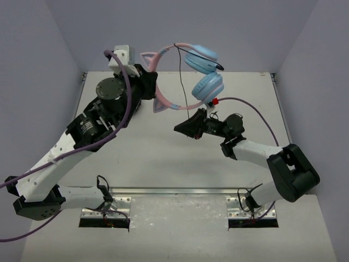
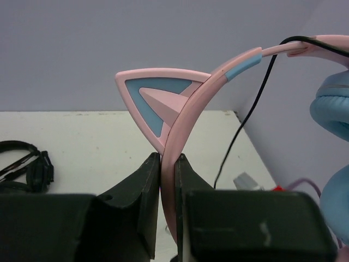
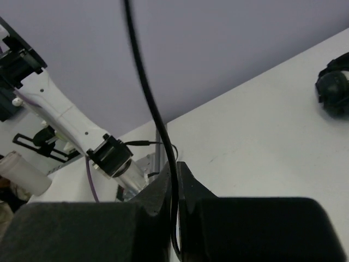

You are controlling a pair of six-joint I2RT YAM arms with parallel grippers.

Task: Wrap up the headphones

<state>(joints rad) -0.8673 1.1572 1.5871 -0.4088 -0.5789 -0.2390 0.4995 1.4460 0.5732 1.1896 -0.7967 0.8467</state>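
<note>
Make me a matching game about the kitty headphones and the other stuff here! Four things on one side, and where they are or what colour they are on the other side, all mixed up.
Things
1. cat-ear headband
2. ear cups
3. thin cable
4. all-black headphones

Place or colour
A. lying on the table
B. pinched in the right gripper
C. light blue
D. pinched in the left gripper

Right pairs: 1-D, 2-C, 3-B, 4-A
</note>
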